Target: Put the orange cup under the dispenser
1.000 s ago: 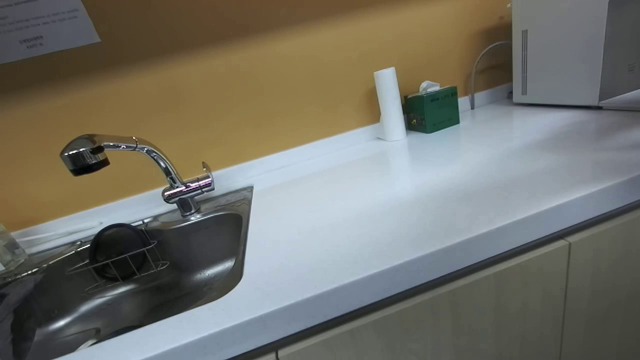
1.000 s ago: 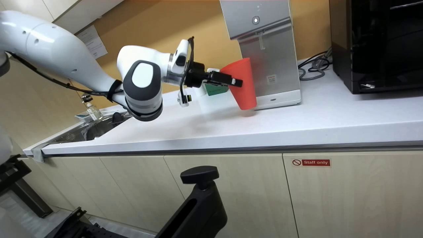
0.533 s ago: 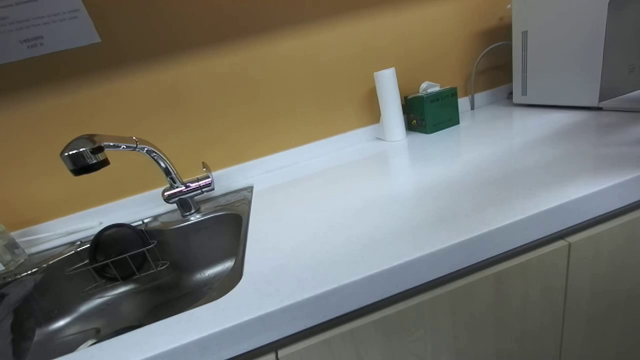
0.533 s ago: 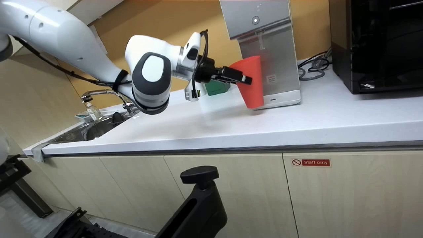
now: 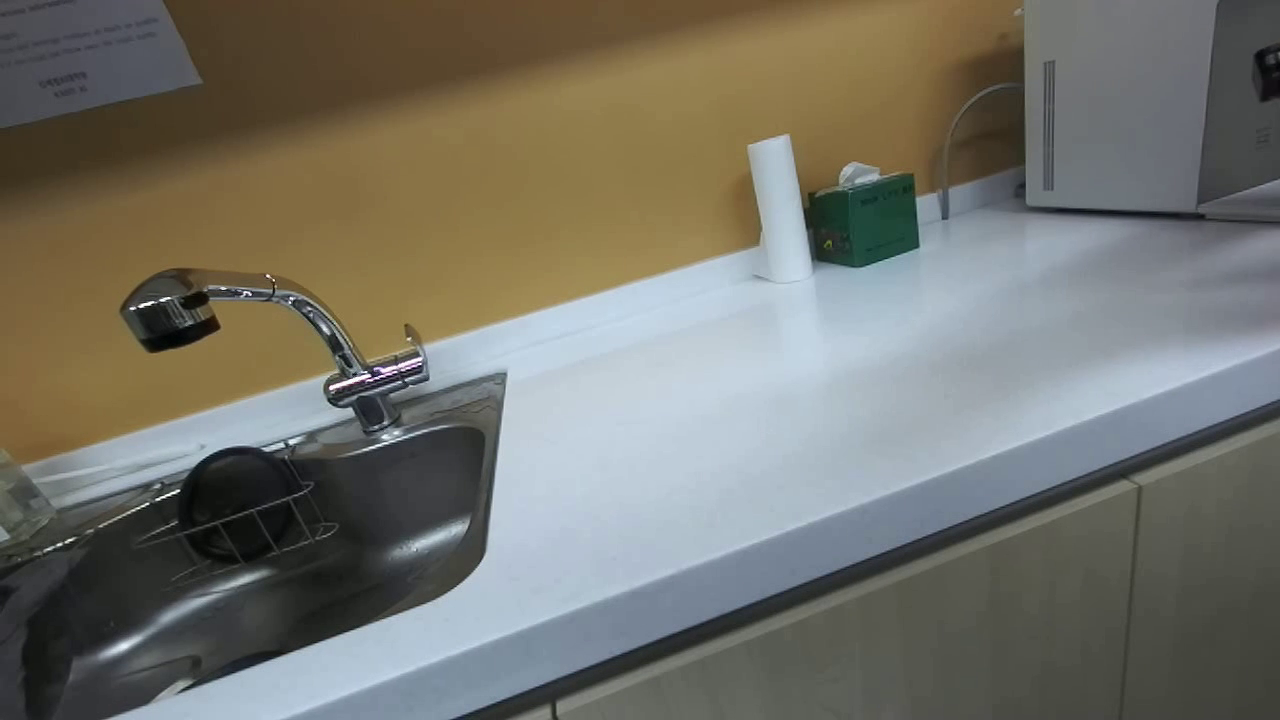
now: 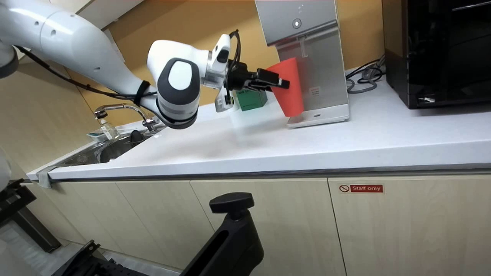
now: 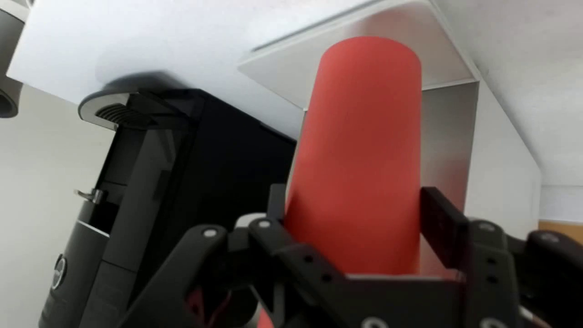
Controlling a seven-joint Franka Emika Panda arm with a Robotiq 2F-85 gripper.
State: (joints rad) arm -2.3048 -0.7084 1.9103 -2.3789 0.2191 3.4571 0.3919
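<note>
The orange-red cup (image 6: pixel 290 97) is held in my gripper (image 6: pixel 283 82), a little above the counter, slightly tilted. My gripper is shut on the cup's upper side. In the wrist view the fingers (image 7: pixel 351 205) press on both sides of the cup (image 7: pixel 364 136). The silver dispenser (image 6: pixel 330 73) stands just beyond the cup, its outlet (image 6: pixel 303 48) above and to the right of the cup's rim. The cup overlaps the dispenser's recess and base plate (image 6: pixel 326 118). In an exterior view the dispenser (image 5: pixel 1115 110) shows at the right, with only a black gripper tip at the edge; the cup is out of view there.
A green tissue box (image 6: pixel 251 100) and a white paper roll (image 5: pixel 780 210) stand by the wall beside the dispenser. A black machine (image 6: pixel 441 57) and cables (image 6: pixel 368 78) are on its other side. A sink (image 5: pixel 400 500) with a faucet (image 5: pixel 300 300) is further along the counter.
My gripper has carried the cup right toward the dispenser, then raised it slightly, uncovering the base plate. A gripper tip now shows at an exterior view's right edge.
</note>
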